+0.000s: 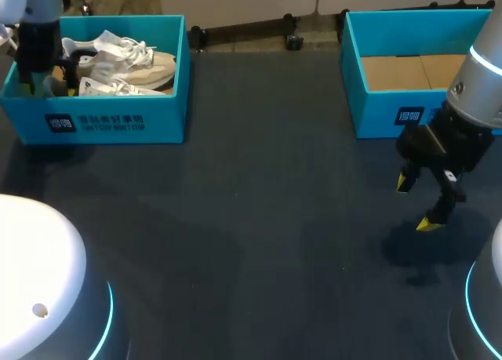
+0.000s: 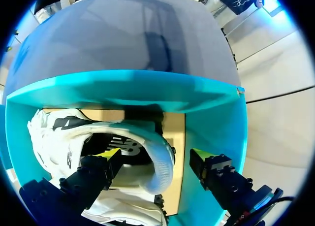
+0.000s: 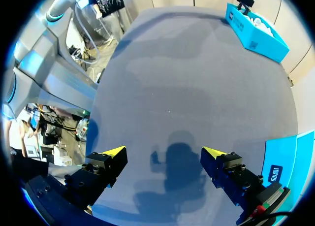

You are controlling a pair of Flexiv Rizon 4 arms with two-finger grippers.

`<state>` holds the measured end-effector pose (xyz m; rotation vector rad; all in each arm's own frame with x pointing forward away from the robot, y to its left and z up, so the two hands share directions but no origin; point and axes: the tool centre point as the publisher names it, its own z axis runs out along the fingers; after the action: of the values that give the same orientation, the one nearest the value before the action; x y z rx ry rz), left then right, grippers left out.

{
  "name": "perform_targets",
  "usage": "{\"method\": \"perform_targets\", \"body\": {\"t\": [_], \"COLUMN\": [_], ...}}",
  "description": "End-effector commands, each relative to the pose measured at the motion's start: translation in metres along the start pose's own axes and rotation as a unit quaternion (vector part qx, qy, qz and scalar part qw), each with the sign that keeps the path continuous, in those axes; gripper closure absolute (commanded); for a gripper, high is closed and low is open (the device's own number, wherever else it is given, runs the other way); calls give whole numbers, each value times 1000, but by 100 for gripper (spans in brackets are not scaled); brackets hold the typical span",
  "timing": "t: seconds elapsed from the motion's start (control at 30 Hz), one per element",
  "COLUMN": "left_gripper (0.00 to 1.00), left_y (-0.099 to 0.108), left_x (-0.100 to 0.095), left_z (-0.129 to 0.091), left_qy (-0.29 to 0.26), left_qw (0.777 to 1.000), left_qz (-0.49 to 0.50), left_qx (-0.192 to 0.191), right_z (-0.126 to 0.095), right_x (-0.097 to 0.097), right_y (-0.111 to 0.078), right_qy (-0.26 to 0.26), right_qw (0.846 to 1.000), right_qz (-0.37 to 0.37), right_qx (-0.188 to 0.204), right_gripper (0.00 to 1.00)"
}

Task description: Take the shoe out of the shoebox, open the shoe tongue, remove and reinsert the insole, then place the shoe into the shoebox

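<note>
Two boxes: far-left shoebox [image 1: 118, 125], shoes [image 1: 129, 62] under spread left gripper [image 2: 156, 156]; far-right box [image 1: 376, 113] near spread right gripper [image 1: 416, 204].

Under the left gripper [image 2: 155, 159], the shoe [image 2: 54, 137] that its fingers straddle is cut off and its toe is unseen. Whether the white upper [image 2: 128, 211] between the finger bases belongs to it or to a second shoe cannot be told. In the head view those fingertips show just above the near shoebox [image 1: 118, 121] wall. From the right wrist, far ahead of the fingers, the shoebox's contents are too small to make out.
</note>
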<state>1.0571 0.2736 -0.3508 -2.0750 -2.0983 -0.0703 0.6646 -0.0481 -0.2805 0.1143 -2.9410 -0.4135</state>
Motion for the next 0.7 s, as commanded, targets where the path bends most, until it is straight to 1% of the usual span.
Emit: {"method": "perform_targets", "body": {"t": [0.03, 0.17, 0.37, 0.47, 0.53, 0.67, 0.7], "left_gripper": [8, 5, 6, 11, 16, 17, 19], "left_y": [2, 2, 5, 6, 6, 6, 7], "left_x": [-1, -2, -2, -1, 0, 3, 3], "left_z": [2, 4, 8, 7, 7, 10, 11], "left_qy": [0, 1, -1, -2, -2, 0, 0], "left_qw": [1000, 1000, 1000, 1000, 1000, 1000, 1000], "left_qz": [2, 3, -1, -4, -5, -9, -9], "left_qx": [2, 2, 7, 8, 9, 11, 12], "right_z": [0, 0, 0, 0, 0, 0, 0], "right_x": [0, 0, 0, 0, 0, 0, 0], "right_y": [0, 0, 0, 0, 0, 0, 0], "right_qy": [0, 0, 0, 0, 0, 0, 0], "right_qw": [1000, 1000, 1000, 1000, 1000, 1000, 1000], "right_qz": [0, 0, 0, 0, 0, 0, 0], "right_qx": [1, 1, 1, 1, 1, 1, 1], "right_gripper": [0, 0, 0, 0, 0, 0, 0]}}
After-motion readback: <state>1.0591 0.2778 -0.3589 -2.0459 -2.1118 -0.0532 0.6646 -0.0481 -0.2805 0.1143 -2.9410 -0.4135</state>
